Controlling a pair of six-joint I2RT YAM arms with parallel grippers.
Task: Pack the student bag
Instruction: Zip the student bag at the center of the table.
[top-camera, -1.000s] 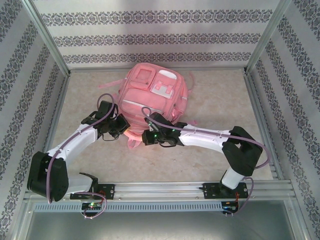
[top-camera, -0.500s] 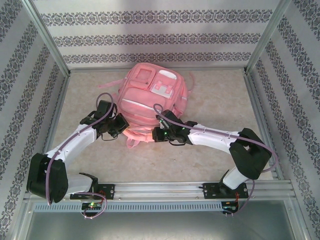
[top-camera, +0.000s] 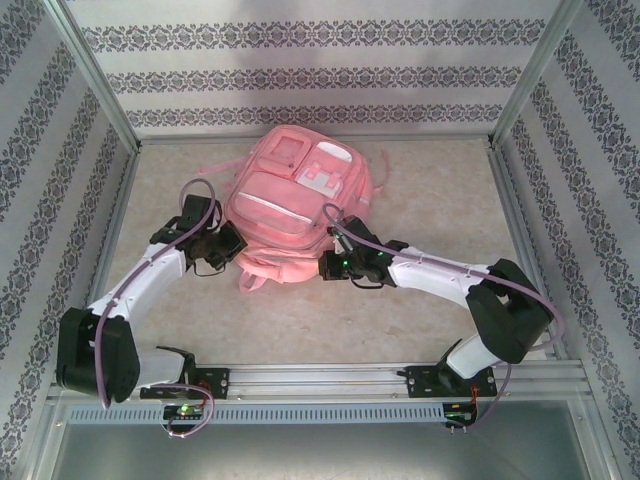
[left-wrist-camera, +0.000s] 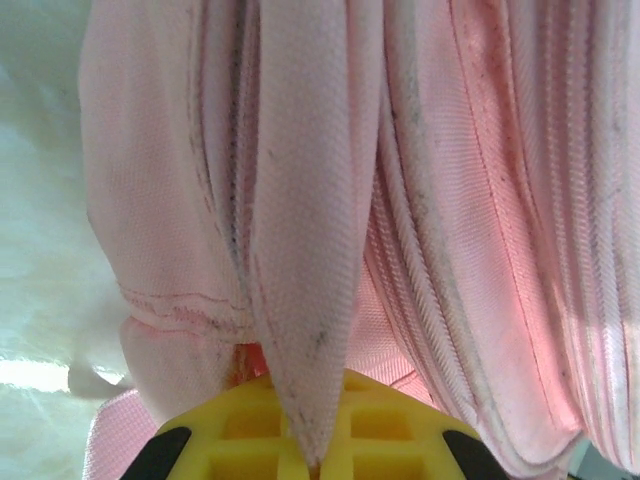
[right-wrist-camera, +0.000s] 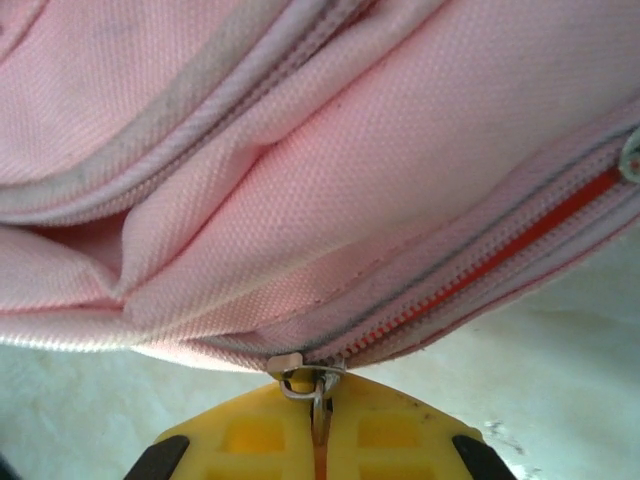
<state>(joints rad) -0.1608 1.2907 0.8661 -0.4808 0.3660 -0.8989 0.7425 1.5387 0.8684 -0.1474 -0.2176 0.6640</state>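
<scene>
— When starting from the near edge, met first with what?

— With the metal rail (top-camera: 330, 378) and, bolted onto it side by side, two white arms reaching away over the beige table (top-camera: 440, 200).

— And just past those?

— With the left gripper (top-camera: 228, 246), pressed together on a fold of pink fabric (left-wrist-camera: 310, 300); seen in the left wrist view pinched between the yellow pads (left-wrist-camera: 250, 440). Then with the right gripper (top-camera: 326, 265), closed on the metal zip pull (right-wrist-camera: 305, 378), caught between yellow fingertips (right-wrist-camera: 250, 435) at the end of an orange zipper (right-wrist-camera: 500, 255).

— Both on the student bag (top-camera: 295, 200), then?

— Yes. Gripped at its near edge, left of middle by one and right of middle by the other.

— Lying where?

— Flat on the table, midway between left and right, front pockets facing up, stretching from the grippers towards the far patterned wall (top-camera: 310, 75). Trailing from the near-left corner, a pink strap (top-camera: 250, 280).
</scene>
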